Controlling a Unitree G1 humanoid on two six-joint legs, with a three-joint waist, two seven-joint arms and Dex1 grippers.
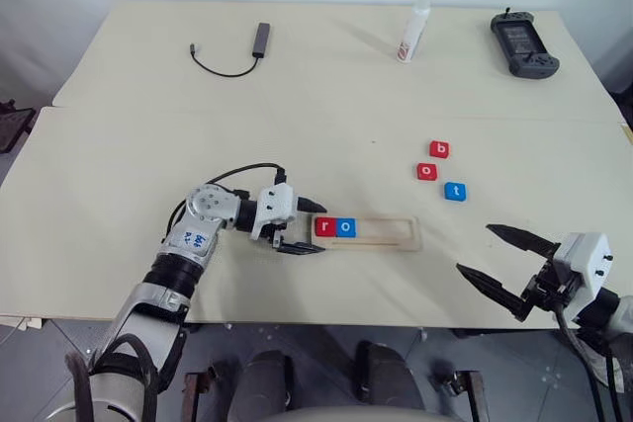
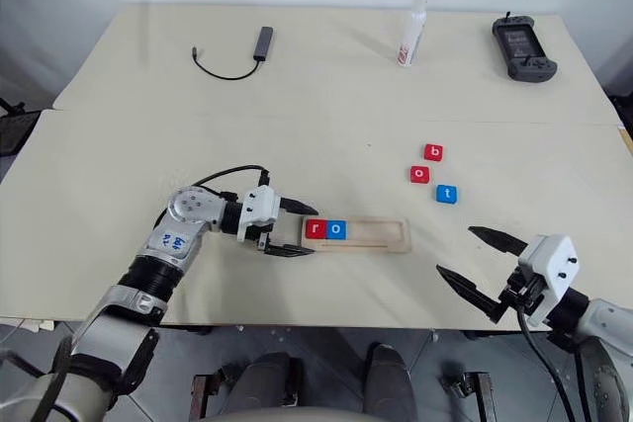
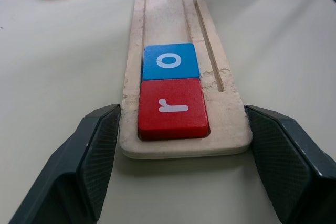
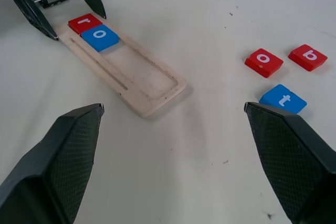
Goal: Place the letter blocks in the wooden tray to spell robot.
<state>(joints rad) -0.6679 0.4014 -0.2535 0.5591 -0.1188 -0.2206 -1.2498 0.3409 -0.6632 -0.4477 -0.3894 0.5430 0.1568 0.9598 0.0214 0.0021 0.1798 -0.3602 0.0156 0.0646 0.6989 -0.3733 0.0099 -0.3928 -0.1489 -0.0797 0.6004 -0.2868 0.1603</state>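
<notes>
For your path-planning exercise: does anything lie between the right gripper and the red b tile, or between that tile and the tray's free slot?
Yes, the red o tile lies between the b tile and the free slot. The blue t tile lies between the open right gripper and the b tile; the tray slot beyond the blue o is free.

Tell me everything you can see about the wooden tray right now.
The wooden tray is a long, narrow, shallow piece of pale wood lying flat on the table, with a recessed slot and a thin groove beside it. At one end of the slot sit a red r block and, touching it, a blue o block; the rest of the slot is bare. The left gripper stands open astride the r end, its fingers at the tray's two long edges.
</notes>
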